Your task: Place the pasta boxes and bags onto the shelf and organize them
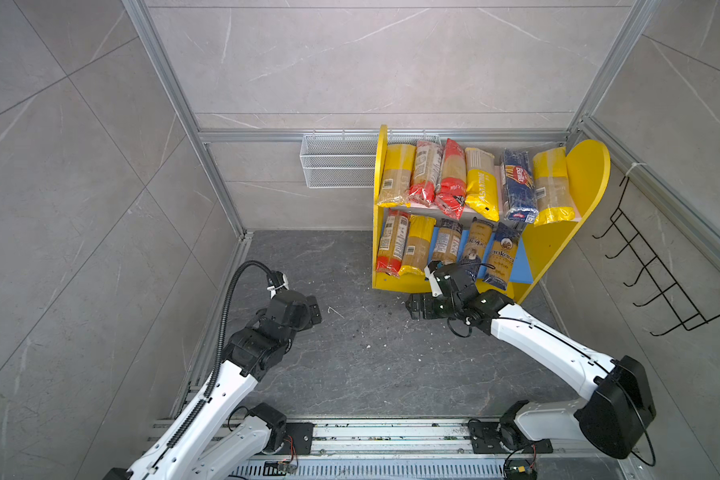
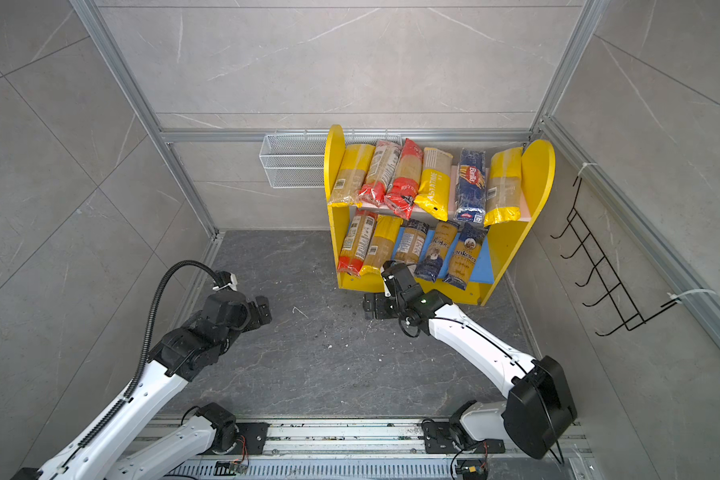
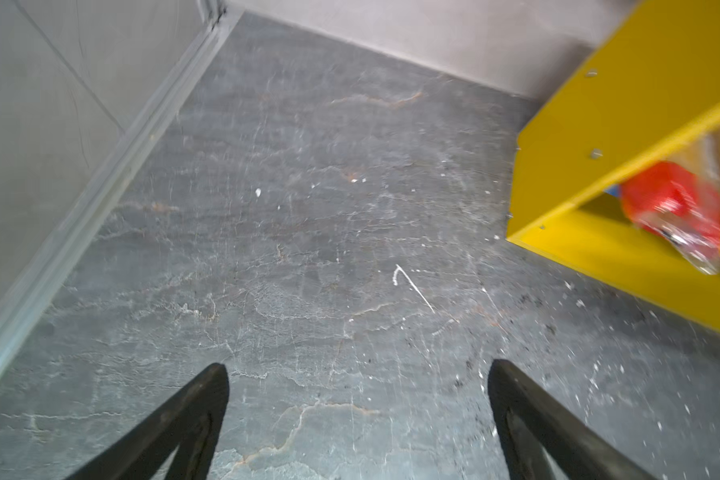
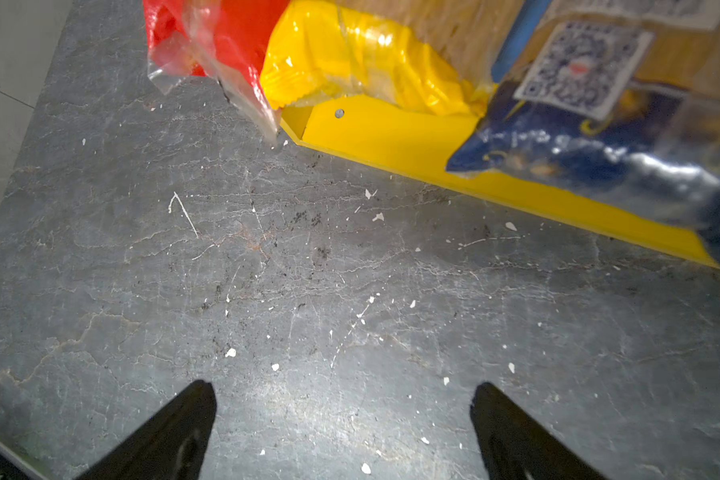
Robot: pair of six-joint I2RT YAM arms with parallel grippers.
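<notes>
The yellow-sided shelf stands at the back right in both top views. Several spaghetti packets lean on its upper board, among them a dark blue one and a red one. Several more stand on the blue lower board. My left gripper hangs open over bare floor, left of the shelf. My right gripper is open and empty just before the shelf's base, near a red packet, a yellow packet and a dark blue packet.
A white wire mesh basket hangs on the back wall left of the shelf. A black wire hook rack hangs on the right wall. The dark stone floor carries small white crumbs. Aluminium rails run along the front.
</notes>
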